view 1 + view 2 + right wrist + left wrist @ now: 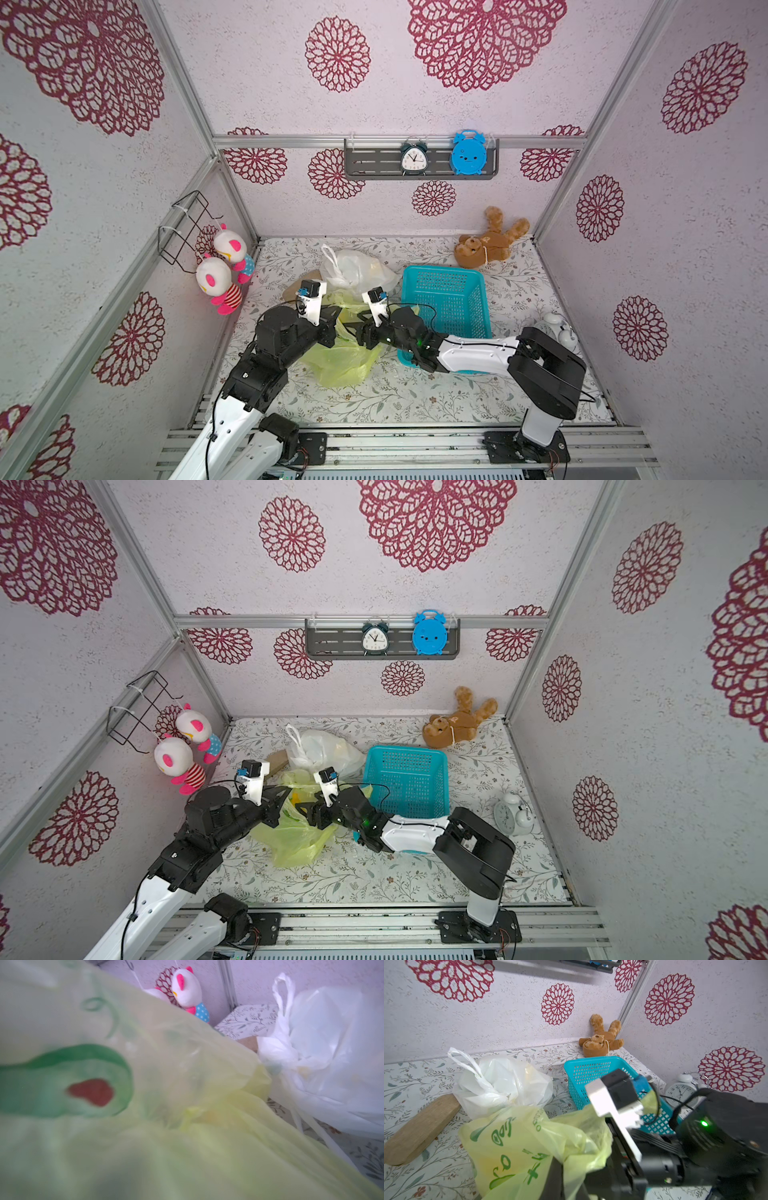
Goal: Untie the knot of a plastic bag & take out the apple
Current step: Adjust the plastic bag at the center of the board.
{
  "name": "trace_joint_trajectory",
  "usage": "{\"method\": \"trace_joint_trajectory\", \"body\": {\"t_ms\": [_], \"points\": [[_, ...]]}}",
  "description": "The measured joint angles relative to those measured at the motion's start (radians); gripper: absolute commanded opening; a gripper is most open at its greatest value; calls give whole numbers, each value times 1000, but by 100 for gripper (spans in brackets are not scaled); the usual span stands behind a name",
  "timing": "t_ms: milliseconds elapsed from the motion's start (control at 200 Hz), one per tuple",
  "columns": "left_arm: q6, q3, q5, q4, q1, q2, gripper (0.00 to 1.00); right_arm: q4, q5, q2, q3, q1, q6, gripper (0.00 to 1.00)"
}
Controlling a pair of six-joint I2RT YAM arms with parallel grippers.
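The yellow-green plastic bag (340, 365) lies crumpled left of centre on the floral table (415, 395), nearer than a white bag (357, 268) and left of the teal basket (440, 272). The left gripper (284, 792) pinches its upper film, jaws pressed together. The right gripper (305, 808) meets the bag from the right, its jaws partly open. The apple is hidden.

Front strip of the tabletop (395, 399) lies open. Mid-table, the yellow-green bag (340, 361) crowds the white bag (357, 270) and teal basket (440, 272), a wooden block (423, 1126) just beside the white bag. Teddy bear (486, 245) occupies the far right corner; white clock (509, 814) stands near the right wall.
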Motion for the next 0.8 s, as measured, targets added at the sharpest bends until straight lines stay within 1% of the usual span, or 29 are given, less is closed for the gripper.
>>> {"method": "trace_joint_trajectory", "body": {"t_ms": [160,265,340,430,530,710,800], "points": [[-3,-87,10,9,0,-101,0,-159,162,80,34,-24,70,70],[-6,-118,7,10,0,-167,0,-263,258,83,27,-39,102,69],[-6,-117,6,18,0,-176,0,-311,296,72,24,-41,103,69],[-6,-101,6,18,0,-130,0,-278,284,18,-27,-37,73,67],[-1,-83,-1,19,1,-66,0,-187,225,-92,-117,-18,14,65],[17,-52,-20,32,1,2,0,-42,121,-256,-201,19,-89,67],[37,3,-19,38,2,53,0,8,61,-323,-250,16,-125,63]]}}
